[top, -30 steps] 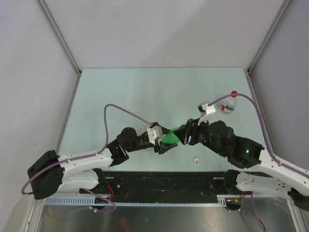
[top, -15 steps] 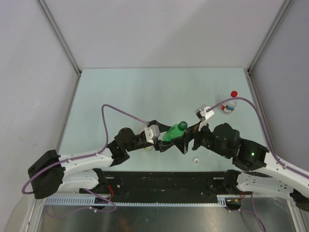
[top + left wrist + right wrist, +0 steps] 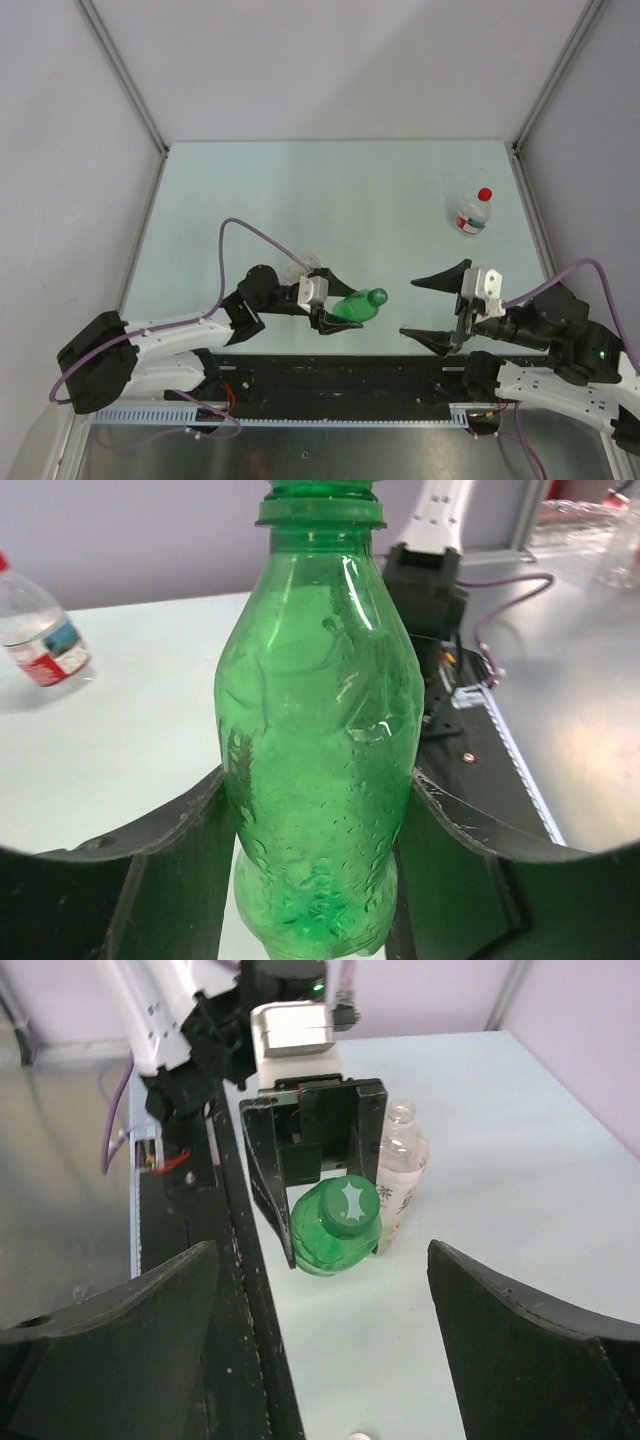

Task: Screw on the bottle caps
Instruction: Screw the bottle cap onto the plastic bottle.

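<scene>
The left gripper (image 3: 318, 860) pinches the green bottle (image 3: 358, 305), whose neck carries the green cap (image 3: 348, 1203). The right gripper (image 3: 408, 308) hangs near that bottle's capped end, fingers spread wide, empty. The red cap (image 3: 485, 194) tops a small clear bottle (image 3: 470, 218) well beyond.

cap (image 3: 485, 194) on small bottle (image 3: 469, 219), back right (larger bottle (image 3: 358, 305) front-centre).

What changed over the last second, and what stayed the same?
The right gripper came off the green cap, opened wide and drew back to the right, toward its base. The cap now shows on the green bottle. The left gripper still holds that bottle, which has moved a little toward the front. The red-capped bottle stayed at the far right.
</scene>
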